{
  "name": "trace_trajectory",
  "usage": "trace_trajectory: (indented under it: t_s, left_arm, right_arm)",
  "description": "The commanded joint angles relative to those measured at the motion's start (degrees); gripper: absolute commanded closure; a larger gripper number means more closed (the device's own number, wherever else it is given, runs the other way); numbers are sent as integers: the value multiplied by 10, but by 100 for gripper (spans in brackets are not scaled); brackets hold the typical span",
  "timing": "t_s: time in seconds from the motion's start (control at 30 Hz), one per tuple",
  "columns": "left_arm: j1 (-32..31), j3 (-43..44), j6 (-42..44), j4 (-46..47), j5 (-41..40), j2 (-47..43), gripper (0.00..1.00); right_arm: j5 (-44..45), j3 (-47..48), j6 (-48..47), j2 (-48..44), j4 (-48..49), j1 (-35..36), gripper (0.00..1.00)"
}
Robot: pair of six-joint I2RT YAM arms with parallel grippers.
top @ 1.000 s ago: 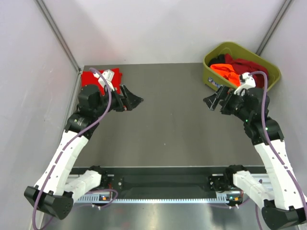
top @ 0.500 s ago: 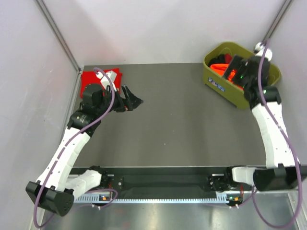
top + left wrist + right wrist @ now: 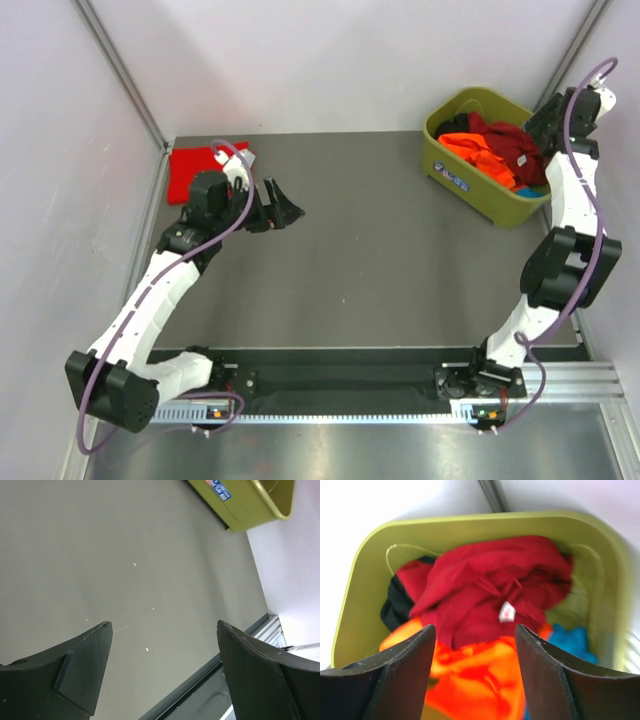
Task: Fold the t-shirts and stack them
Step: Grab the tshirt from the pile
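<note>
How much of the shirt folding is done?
One red shirt lies folded at the far left corner of the table. Nothing is in hand: the right gripper hovers open over the green tub, the left gripper is open and empty. The crimson shirt and orange shirt wait crumpled in the tub.

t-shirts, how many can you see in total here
3 clear ones: a bright red t-shirt at the far left corner of the table, a dark crimson t-shirt and an orange t-shirt piled in the olive tub. Black cloth and blue cloth under them may be further shirts.
</note>
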Motion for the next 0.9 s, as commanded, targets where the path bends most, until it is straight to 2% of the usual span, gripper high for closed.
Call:
trace_trajectory:
  t_s: [0.0,0.17,0.33,0.37,0.4,0.43,0.47,0.5,0.53,0.67,0.77,0.87]
  left_arm:
    - [-1,-5,14,52,7,28,11]
    - [-1,10,25,67,3,70,12]
    - [-1,27,34,67,-3,105,13]
    - [-1,30,34,68,0,110,14]
    - [-1,31,34,68,3,112,14]
    - [-1,31,34,68,3,113,14]
    - [-1,34,33,67,10,113,15]
    - [-1,34,33,68,15,111,15]
    - [-1,34,30,69,22,108,15]
    - [-2,25,13,91,30,79,15]
    - [-2,11,-4,114,30,41,15]
    - [-1,3,-24,116,28,21,14]
  right_arm:
    - [-65,55,56,57,85,-17,34]
    - [-83,90,95,161,144,-23,35]
    - [-73,151,118,249,159,-24,40]
    - [-78,159,118,257,164,-23,45]
    - [-81,175,113,264,172,-24,65]
    - [-82,182,108,264,178,-23,76]
    - [-85,190,93,258,190,-23,93]
    - [-85,194,83,249,197,-24,99]
    - [-85,198,75,224,203,-24,100]
    - [-136,213,56,114,182,-25,100]
    - [-189,181,68,5,201,-15,100]
    - [-206,151,83,-86,175,9,100]
